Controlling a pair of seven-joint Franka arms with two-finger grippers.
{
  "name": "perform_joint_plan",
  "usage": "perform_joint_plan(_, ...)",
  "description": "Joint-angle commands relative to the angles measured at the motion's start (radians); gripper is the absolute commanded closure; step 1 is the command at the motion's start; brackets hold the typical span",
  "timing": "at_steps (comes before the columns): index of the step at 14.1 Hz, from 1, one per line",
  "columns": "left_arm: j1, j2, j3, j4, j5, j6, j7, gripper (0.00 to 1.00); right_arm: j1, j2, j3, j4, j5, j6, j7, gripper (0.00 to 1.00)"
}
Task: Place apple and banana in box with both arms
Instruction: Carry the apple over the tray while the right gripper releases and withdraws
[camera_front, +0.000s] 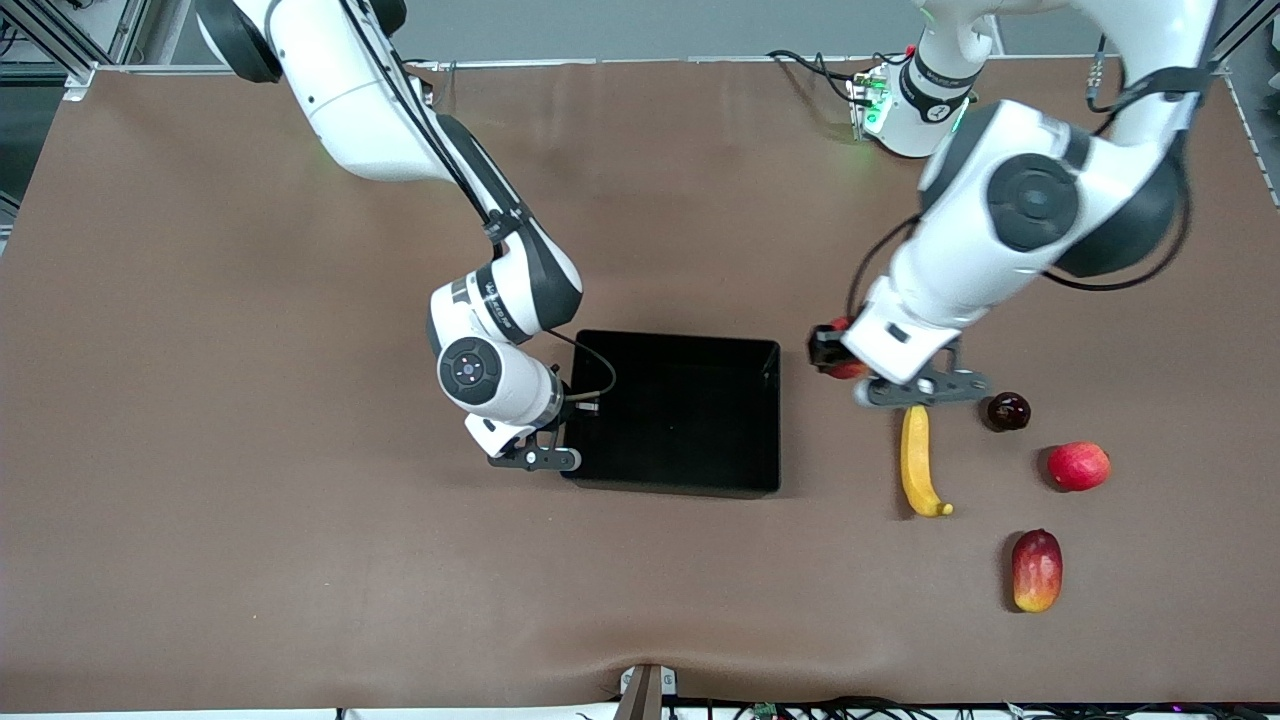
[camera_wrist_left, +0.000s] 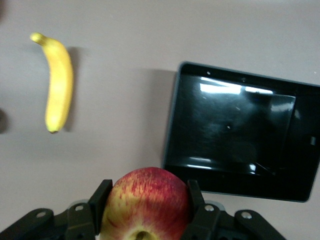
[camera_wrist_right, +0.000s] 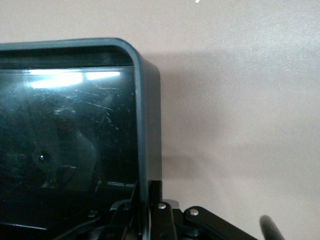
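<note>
Left gripper (camera_wrist_left: 145, 210) is clamped on the apple (camera_wrist_left: 146, 205), one finger on each flank, and holds it in the air over bare worktop between the box (camera_front: 690, 412) and the banana (camera_front: 916, 462). In the front view the apple shows only as a red sliver beside the wrist.

Right gripper (camera_front: 535, 455) sits low at the box's wall on the right arm's side, at the corner nearer the front camera. Its wrist view shows a finger on either side of that wall, so it is judged to be pinching the rim to steady the box.

Box: mid-worktop, interior empty. Neither fruit is delivered.

Banana: lying flat on the worktop toward the left arm's end, well apart from the box, untouched.

Other items, all toward the left arm's end, in the corner region nearest the front camera: a dark round fruit (camera_front: 1007, 411), a pinkish-red fruit (camera_front: 1079, 466) and a mango-like fruit (camera_front: 1037, 570). None is involved.

Progress, as judged: apple picked, not yet placed. Remaining: carry the apple over the box and release it, then pick and place the banana.
</note>
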Motion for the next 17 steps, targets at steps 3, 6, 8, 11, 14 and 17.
perform_joint_plan(3,-0.096,0.087,0.000,-0.041,0.057,0.166,-0.071,1.00,-0.032,-0.029,-0.017,0.068,0.003,-0.064,0.009,0.00)
perform_joint_plan(6,-0.134,0.193,0.000,-0.032,0.200,0.235,-0.122,1.00,-0.115,-0.042,-0.020,0.169,-0.093,-0.263,-0.026,0.00)
perform_joint_plan(8,-0.140,0.246,0.000,-0.033,0.235,0.295,-0.124,1.00,-0.186,-0.058,-0.019,0.258,-0.133,-0.424,-0.042,0.00)
perform_joint_plan(11,-0.165,0.334,0.002,-0.032,0.269,0.361,-0.121,1.00,-0.305,-0.091,-0.017,0.309,-0.133,-0.545,-0.050,0.00)
perform_joint_plan(14,-0.197,0.397,0.008,-0.029,0.311,0.377,-0.145,1.00,-0.454,-0.164,-0.020,0.309,-0.138,-0.615,-0.185,0.00)
perform_joint_plan(17,-0.199,0.417,0.009,-0.033,0.312,0.378,-0.148,1.00,-0.578,-0.209,-0.016,0.308,-0.207,-0.622,-0.421,0.00)
